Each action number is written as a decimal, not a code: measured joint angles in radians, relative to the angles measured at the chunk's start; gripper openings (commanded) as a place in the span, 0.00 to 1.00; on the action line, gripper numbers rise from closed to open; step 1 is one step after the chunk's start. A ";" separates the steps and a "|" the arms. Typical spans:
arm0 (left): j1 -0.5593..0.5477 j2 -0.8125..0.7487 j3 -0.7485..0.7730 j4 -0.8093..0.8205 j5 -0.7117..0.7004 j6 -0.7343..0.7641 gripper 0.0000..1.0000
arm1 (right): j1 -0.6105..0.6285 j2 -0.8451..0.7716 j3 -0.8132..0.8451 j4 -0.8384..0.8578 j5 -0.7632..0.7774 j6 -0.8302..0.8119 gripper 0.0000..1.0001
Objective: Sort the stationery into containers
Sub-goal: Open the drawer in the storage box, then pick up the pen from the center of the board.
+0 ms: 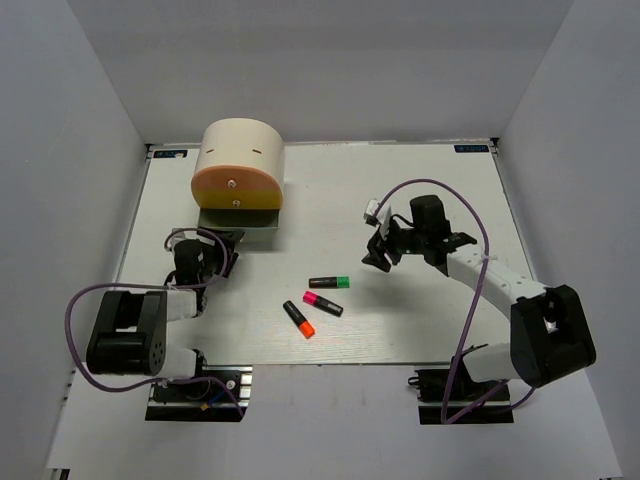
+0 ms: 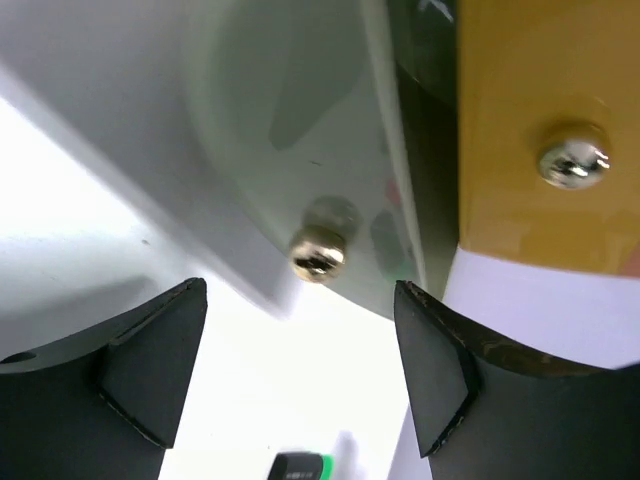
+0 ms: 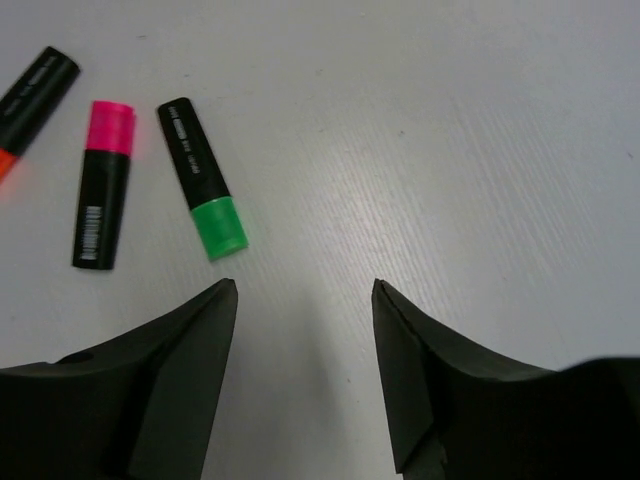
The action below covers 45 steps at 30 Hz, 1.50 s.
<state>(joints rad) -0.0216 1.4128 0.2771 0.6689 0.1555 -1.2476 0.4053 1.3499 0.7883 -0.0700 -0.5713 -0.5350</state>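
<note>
The cream drum container (image 1: 240, 165) stands at the back left, its orange front facing me and a bottom drawer (image 1: 238, 217) pulled out. My left gripper (image 1: 222, 245) is open and empty just before that drawer. In the left wrist view its jaws (image 2: 300, 300) face a brass knob (image 2: 318, 254), beside a yellow front (image 2: 530, 120). Green (image 1: 330, 282), pink (image 1: 323, 304) and orange (image 1: 299, 319) highlighters lie mid-table. My right gripper (image 1: 381, 253) is open and empty to their right, with green (image 3: 203, 180) and pink (image 3: 103, 185) in its wrist view. Erasers and the pink-white piece are not visible.
White walls enclose the table (image 1: 430, 190) on the left, back and right. A second knob (image 2: 573, 160) sits on the yellow front. The green highlighter's end (image 2: 300, 466) shows low in the left wrist view.
</note>
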 measured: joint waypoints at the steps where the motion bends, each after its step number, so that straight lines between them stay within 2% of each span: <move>1: 0.000 -0.021 0.006 -0.026 0.003 0.014 0.85 | 0.001 0.009 0.009 -0.016 -0.032 -0.018 0.64; 6: -0.006 -0.175 0.061 -0.216 0.010 0.122 0.86 | 0.018 0.091 0.064 -0.093 -0.161 -0.126 0.67; 9: -0.015 -0.301 0.088 -0.351 0.011 0.196 0.83 | 0.041 0.168 0.111 -0.144 -0.193 -0.188 0.67; 13: -0.022 -0.441 0.113 -0.546 0.018 0.283 0.54 | 0.079 0.274 0.174 -0.208 -0.196 -0.262 0.68; 14: -0.022 -0.463 0.119 -0.591 0.023 0.306 0.38 | 0.088 0.297 0.184 -0.220 -0.194 -0.278 0.68; 16: -0.023 -0.507 0.127 -0.679 0.044 0.353 0.25 | 0.108 0.328 0.190 -0.237 -0.189 -0.304 0.68; 17: -0.023 -0.527 0.130 -0.725 0.054 0.372 0.14 | 0.115 0.339 0.190 -0.246 -0.187 -0.314 0.68; 18: -0.023 -0.542 0.131 -0.764 0.063 0.384 0.10 | 0.128 0.350 0.190 -0.255 -0.180 -0.323 0.68; 21: -0.023 -0.576 0.140 -0.881 0.093 0.422 0.10 | 0.150 0.366 0.192 -0.266 -0.164 -0.337 0.68; 22: -0.023 -0.586 0.144 -0.920 0.103 0.427 0.14 | 0.157 0.371 0.194 -0.268 -0.157 -0.338 0.68; 23: -0.023 -0.595 0.147 -0.951 0.109 0.433 0.25 | 0.165 0.377 0.197 -0.269 -0.148 -0.339 0.68; 26: -0.023 -0.634 0.155 -1.038 0.124 0.448 0.38 | 0.191 0.393 0.200 -0.261 -0.111 -0.335 0.66; 27: -0.023 -0.645 0.159 -1.061 0.126 0.450 0.47 | 0.198 0.399 0.201 -0.255 -0.093 -0.332 0.66; 31: -0.030 -0.686 0.163 -1.140 0.133 0.455 0.55 | 0.230 0.423 0.207 -0.220 -0.023 -0.308 0.62; 34: -0.033 -0.697 0.163 -1.179 0.140 0.454 0.56 | 0.248 0.427 0.217 -0.203 0.018 -0.296 0.48; 35: -0.033 -0.697 0.163 -1.189 0.144 0.454 0.56 | 0.253 0.428 0.218 -0.196 0.029 -0.292 0.35; 39: -0.033 -0.697 0.162 -1.198 0.157 0.454 0.58 | 0.264 0.428 0.219 -0.190 0.051 -0.282 0.10; 43: -0.033 -0.696 0.145 -1.193 0.171 0.454 0.58 | 0.264 0.417 0.221 -0.197 0.055 -0.289 0.02; 45: -0.034 -0.697 0.131 -1.193 0.175 0.454 0.58 | 0.264 0.393 0.232 -0.220 0.053 -0.292 0.02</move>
<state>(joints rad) -0.0559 0.7158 0.4084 -0.5240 0.3309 -0.7937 0.6697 1.7432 1.0199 -0.2905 -0.5182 -0.8268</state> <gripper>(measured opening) 0.574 0.347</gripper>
